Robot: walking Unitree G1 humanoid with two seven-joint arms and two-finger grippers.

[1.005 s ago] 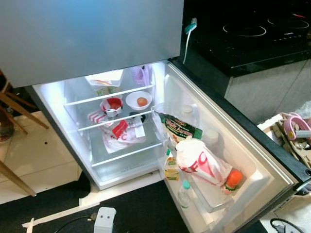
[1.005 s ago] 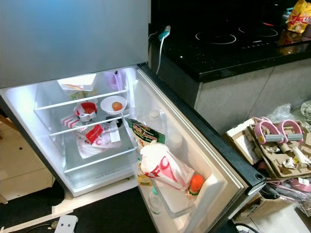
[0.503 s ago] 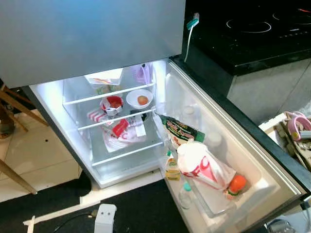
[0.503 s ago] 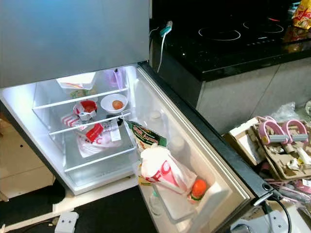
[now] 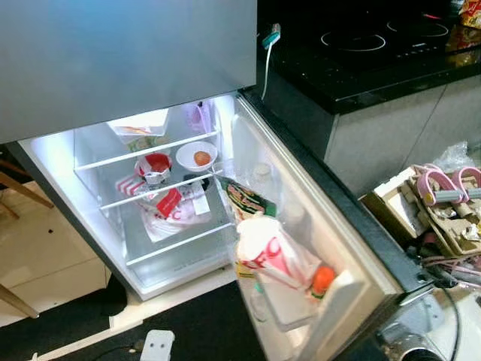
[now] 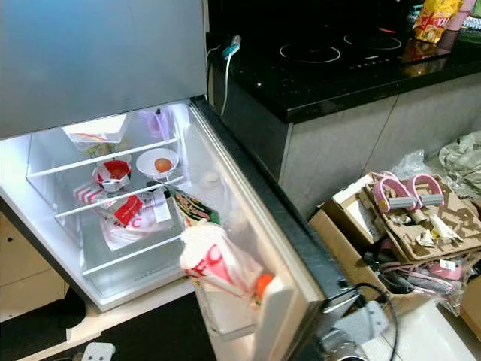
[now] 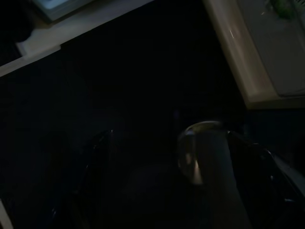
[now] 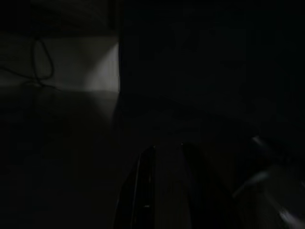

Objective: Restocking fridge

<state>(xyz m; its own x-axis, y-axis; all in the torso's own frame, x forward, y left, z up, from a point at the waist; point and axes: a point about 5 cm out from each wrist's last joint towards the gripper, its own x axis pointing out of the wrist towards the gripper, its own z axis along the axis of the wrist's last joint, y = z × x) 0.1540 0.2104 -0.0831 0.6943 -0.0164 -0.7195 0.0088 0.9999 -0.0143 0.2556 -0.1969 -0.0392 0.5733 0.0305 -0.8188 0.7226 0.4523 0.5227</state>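
The fridge door (image 5: 342, 226) now stands narrower than a moment ago, suggesting restocking is ending; neither gripper's jaw state can be told.

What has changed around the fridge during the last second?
The fridge door appears to have swung partly toward closed, and the robot's right arm has come up at its outer edge. The camera also shifted. The bowl with an egg on the shelf and the white-and-red bag in the door bin stayed in place.

A bowl (image 5: 196, 156) sits on the fridge shelf (image 5: 161, 190), a bag (image 5: 272, 252) in the door bin.
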